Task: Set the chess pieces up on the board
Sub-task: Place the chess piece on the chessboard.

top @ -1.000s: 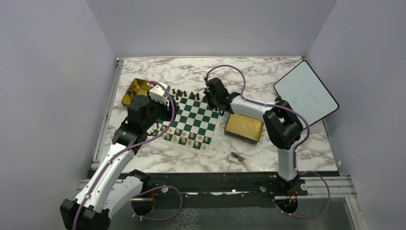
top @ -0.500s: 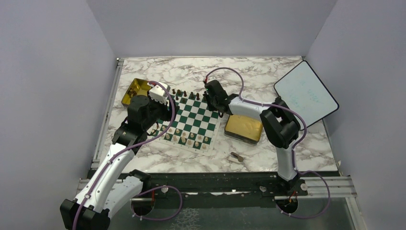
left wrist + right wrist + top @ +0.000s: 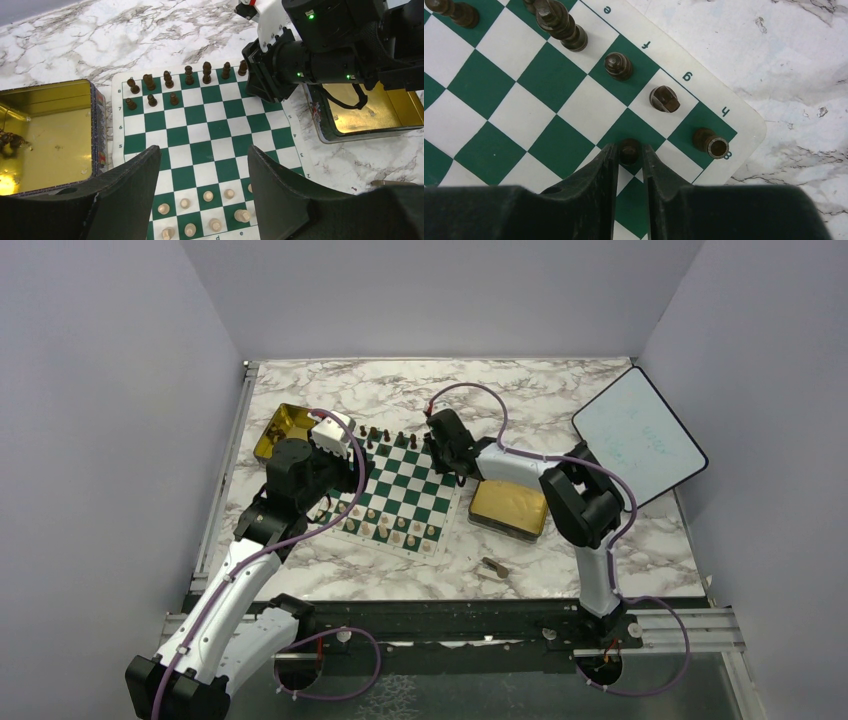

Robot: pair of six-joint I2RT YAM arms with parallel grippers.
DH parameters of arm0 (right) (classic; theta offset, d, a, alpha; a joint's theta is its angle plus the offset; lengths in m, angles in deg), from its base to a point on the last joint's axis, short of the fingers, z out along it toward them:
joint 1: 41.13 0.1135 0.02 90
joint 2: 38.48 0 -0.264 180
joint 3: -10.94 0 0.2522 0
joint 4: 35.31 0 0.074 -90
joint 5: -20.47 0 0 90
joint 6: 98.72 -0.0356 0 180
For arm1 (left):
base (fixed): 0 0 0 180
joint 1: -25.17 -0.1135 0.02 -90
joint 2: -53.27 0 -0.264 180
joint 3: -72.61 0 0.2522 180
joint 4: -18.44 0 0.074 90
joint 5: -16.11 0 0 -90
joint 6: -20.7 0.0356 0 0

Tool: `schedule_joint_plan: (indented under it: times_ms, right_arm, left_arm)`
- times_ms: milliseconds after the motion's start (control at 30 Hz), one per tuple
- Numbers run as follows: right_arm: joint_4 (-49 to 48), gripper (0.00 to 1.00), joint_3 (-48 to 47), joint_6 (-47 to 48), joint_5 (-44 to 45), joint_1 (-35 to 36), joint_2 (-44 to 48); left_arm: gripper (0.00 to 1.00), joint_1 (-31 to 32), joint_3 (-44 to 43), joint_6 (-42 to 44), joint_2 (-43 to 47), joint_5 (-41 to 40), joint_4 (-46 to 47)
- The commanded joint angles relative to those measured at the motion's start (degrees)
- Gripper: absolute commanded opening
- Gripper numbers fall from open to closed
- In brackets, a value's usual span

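Brown pawn (image 3: 629, 150) sits between our narrow right fingers (image 3: 599, 185); whether they grip it, we cannot tell. Our left fingers (image 3: 125, 195) gape wide above the board (image 3: 200, 135).

Bright even light, glare in the gold tin (image 3: 50, 145), left hand (image 3: 202, 152) softly blurred

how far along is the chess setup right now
Done: the dark back row looks filled, three dark pawns stand, several pale pieces are placed. In hand: a fourth dark pawn between the right hand fingers. Left: the other dark pawns; a few dark pieces wait in the gold tin.
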Motion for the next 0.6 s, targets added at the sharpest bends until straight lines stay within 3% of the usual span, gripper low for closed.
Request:
schedule_joint_plan:
  times_ms: [0, 400, 567]
  right_arm:
    - [-0.2, 0.3, -1.3, -0.5, 1.2, 0.5, -1.3]
    - [2.3, 0.42, -3.2, -0.9, 2.2, 0.5, 2.0]
    - [3.1, 0.47, -1.9, -1.6, 1.7, 0.5, 6.2]
  left_arm:
    - [0.66, 0.2, 0.6, 0.5, 0.8, -0.3, -0.3]
    - [0.66, 0.2, 0.7, 0.5, 0.1, -1.8, -0.4]
    - [0.67, 0.2, 0.7, -1.0, -1.4, -6.5, -0.7]
